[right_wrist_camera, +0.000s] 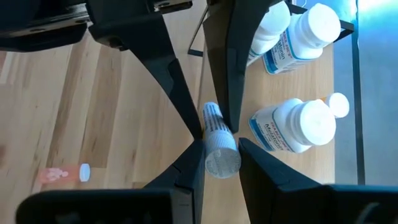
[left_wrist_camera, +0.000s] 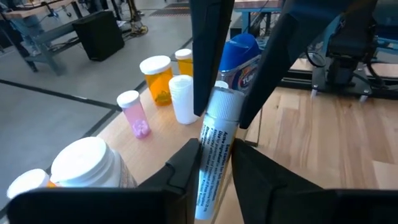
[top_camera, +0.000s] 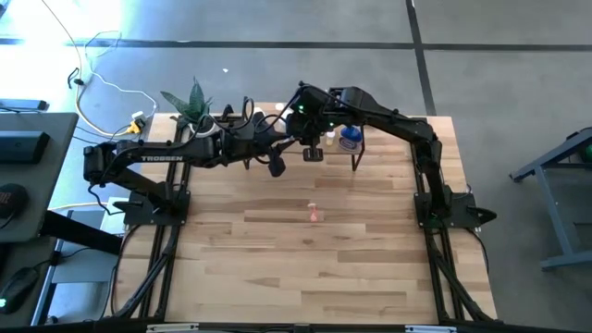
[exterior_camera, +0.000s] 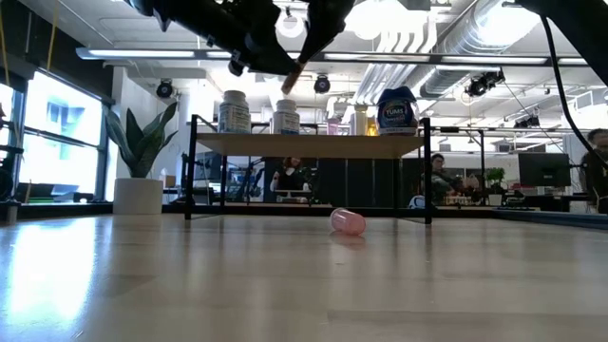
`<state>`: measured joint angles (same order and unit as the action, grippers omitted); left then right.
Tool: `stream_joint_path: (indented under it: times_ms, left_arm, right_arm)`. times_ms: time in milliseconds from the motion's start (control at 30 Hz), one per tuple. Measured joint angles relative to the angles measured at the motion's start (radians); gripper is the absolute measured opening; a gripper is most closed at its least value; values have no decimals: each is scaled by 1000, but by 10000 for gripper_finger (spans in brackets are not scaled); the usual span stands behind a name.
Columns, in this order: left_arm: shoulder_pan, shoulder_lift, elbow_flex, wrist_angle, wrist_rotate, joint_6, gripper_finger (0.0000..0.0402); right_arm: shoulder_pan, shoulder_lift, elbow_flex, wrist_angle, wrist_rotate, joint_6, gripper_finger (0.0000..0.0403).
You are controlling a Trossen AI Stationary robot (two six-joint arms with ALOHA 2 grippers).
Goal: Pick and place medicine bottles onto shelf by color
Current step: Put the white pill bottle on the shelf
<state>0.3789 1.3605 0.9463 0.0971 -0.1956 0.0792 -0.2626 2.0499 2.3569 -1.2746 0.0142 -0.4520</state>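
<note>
A slim white tube [left_wrist_camera: 211, 155] with black print and a white cap hangs in the air in front of the shelf [exterior_camera: 309, 144]. Both grippers are shut on it: my left gripper [left_wrist_camera: 214, 155] low on its body, my right gripper [right_wrist_camera: 217, 155] at its cap end. Several bottles stand on the shelf, among them a pink vial [left_wrist_camera: 134, 115], an orange bottle [left_wrist_camera: 158, 78] and a blue-capped bottle [exterior_camera: 397, 109]. A pink bottle [exterior_camera: 348, 221] lies on its side on the table [top_camera: 277, 268]. My left gripper pinches the tube's printed body [left_wrist_camera: 210, 163] between its two fingers, below the cap. The fingers come from the table's left, nearly level. The tube is tilted, cap end up, clear of table and shelf. My right gripper pinches the tube's cap end [right_wrist_camera: 222, 158] between its two fingers. They slant down from above, from the table's right. The tube runs on away from them toward the left gripper's fingers [right_wrist_camera: 174, 81].
White bottles [right_wrist_camera: 292, 127] stand on the shelf close behind the tube. A potted plant [top_camera: 190, 106] stands at the table's far left corner. The wide near half of the table holds only the lying pink bottle [top_camera: 314, 213].
</note>
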Motion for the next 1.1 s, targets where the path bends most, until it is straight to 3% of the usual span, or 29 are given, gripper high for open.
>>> stream_joint_path:
  times_ms: [600,1100]
  left_arm:
    - [0,0,0,4,28,0,77]
    - [0,-1,0,12,6,2,147]
  right_arm:
    - [0,0,0,0,-4,9,66]
    - [1,2,0,9,-11,33,66]
